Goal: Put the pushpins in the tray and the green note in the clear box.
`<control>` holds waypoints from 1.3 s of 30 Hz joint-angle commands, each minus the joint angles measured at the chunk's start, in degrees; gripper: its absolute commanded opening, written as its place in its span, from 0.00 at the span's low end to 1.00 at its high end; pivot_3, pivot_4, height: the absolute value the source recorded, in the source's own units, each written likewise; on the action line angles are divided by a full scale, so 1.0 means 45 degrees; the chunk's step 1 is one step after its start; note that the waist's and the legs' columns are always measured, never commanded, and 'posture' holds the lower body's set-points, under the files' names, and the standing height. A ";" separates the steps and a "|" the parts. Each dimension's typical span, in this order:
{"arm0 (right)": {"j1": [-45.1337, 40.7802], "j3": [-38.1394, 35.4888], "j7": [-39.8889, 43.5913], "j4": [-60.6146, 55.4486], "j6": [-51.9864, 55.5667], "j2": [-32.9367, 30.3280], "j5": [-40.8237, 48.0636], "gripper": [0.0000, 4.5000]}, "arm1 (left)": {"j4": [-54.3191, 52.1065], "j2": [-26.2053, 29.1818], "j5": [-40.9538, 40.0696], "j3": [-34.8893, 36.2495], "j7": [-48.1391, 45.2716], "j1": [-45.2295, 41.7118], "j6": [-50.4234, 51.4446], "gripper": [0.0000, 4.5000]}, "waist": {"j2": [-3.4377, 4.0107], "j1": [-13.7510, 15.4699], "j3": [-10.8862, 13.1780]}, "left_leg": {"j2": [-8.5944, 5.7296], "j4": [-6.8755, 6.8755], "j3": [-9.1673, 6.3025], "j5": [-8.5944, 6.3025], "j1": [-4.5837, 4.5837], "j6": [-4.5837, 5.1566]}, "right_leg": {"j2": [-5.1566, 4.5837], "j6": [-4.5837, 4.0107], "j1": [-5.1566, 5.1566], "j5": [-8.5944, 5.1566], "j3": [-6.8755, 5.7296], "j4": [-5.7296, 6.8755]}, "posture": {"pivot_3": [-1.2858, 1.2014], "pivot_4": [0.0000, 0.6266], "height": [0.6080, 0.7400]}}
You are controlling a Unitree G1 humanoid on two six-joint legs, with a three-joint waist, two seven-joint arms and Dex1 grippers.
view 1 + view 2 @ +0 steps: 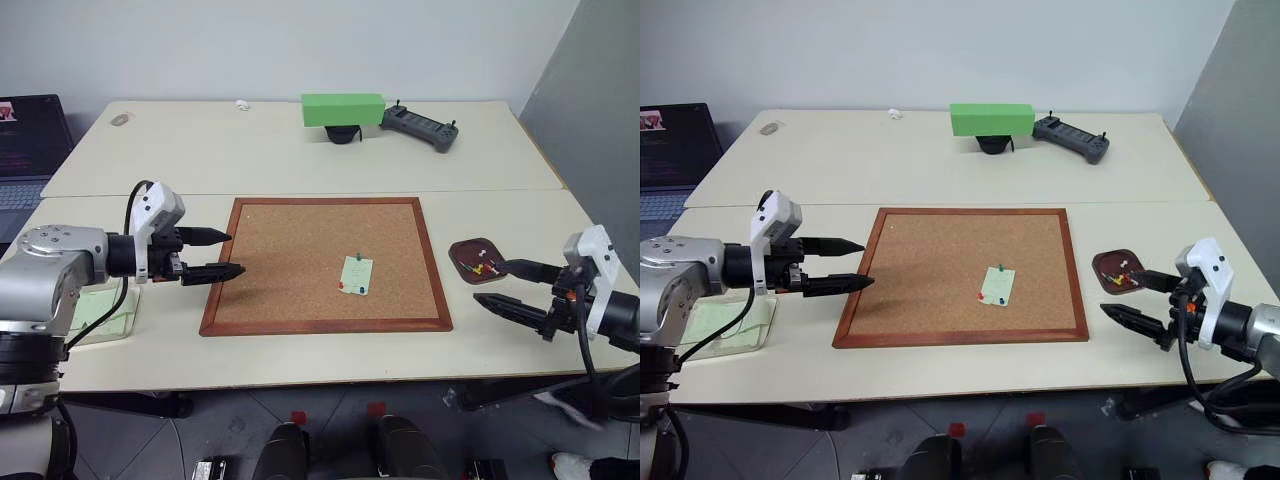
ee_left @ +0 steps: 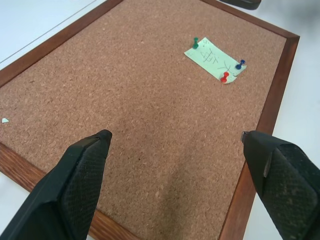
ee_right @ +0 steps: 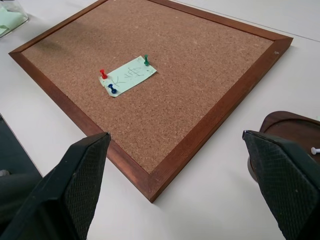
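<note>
While the green note (image 1: 356, 275) sits pinned near the corkboard's (image 1: 290, 260) centre by three pushpins (image 2: 225, 77), both end effectors — left (image 1: 225, 254), right (image 1: 505, 286) — hang wide open and empty, so one should pinch a pin head squarely and pull straight up.

Corkboard (image 1: 300, 260) surface bare around green note (image 1: 356, 274); three pushpins (image 2: 225, 76) stand on note, raised frame rims board.
</note>
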 commanded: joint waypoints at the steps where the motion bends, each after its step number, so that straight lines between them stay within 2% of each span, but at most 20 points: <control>1: -0.0065 -0.0110 -0.0160 -0.0256 -0.0189 0.0141 0.0173 1.00 | 0.0034 -0.0079 0.0114 0.0174 0.0119 -0.0292 -0.0512 0.98 | 0.0000 0.0001 0.0000 | 0.0003 0.0000 -0.0001 0.0000 -0.0001 0.0000 | 0.0000 0.0000 -0.0001 0.0000 -0.0001 0.0000 | 0.52 0.24 1.00; 5: 0.0060 -0.0106 -0.0300 -0.0509 -0.0094 0.0301 0.0310 1.00 | -0.0454 -0.0068 -0.0317 0.0204 -0.0037 -0.0117 0.0160 0.98 | 0.0000 0.0002 0.0000 | 0.0006 0.0001 -0.0002 -0.0001 -0.0003 0.0002 | 0.0000 0.0000 -0.0001 0.0000 0.0001 0.0002 | 0.52 0.24 1.00; 26: -0.0646 0.0414 -0.0553 -0.0300 -0.0297 0.0387 0.0173 1.00 | -0.0868 -0.0617 -0.0506 0.0316 0.0540 -0.0215 0.0389 0.98 | 0.0000 0.0003 0.0000 | 0.0007 0.0007 -0.0002 -0.0002 -0.0002 0.0003 | -0.0001 -0.0001 0.0000 0.0001 0.0002 0.0005 | 0.52 0.24 1.00; 31: -0.1265 0.1064 -0.0618 -0.0225 -0.0437 0.0614 0.0069 1.00 | -0.0931 -0.1205 -0.0567 0.0322 0.1024 -0.0304 0.0230 0.80 | 0.0000 0.0000 -0.0001 | 0.0006 0.0009 -0.0001 -0.0002 0.0001 0.0003 | -0.0001 -0.0001 0.0001 0.0001 0.0004 0.0010 | 0.52 0.24 1.00; 37: -0.2998 0.3076 -0.1091 0.0268 -0.1200 0.1716 -0.0833 1.00 | -0.1277 -0.2468 -0.0252 -0.0357 0.1291 -0.0153 -0.0633 0.58 | 0.0000 0.0003 -0.0001 | 0.0007 0.0020 -0.0001 -0.0002 0.0000 0.0003 | -0.0001 0.0001 0.0002 0.0003 0.0004 0.0011 | 0.52 0.24 1.00; 38: -0.3305 0.3457 -0.1180 0.0360 -0.1311 0.1972 -0.1009 1.00 | -0.1314 -0.2709 -0.0176 -0.0494 0.1348 -0.0166 -0.0763 0.50 | 0.0000 0.0003 -0.0001 | 0.0006 0.0019 -0.0004 -0.0002 -0.0001 0.0003 | -0.0001 0.0001 0.0002 0.0003 0.0003 0.0011 | 0.52 0.24 1.00; 39: -0.3576 0.3800 -0.1270 0.0476 -0.1404 0.2191 -0.1181 1.00 | -0.1289 -0.2915 -0.0107 -0.0614 0.1413 -0.0219 -0.0877 0.48 | 0.0000 0.0002 -0.0001 | 0.0006 0.0020 -0.0003 -0.0002 0.0000 0.0003 | 0.0000 0.0000 0.0002 0.0004 0.0002 0.0010 | 0.52 0.24 1.00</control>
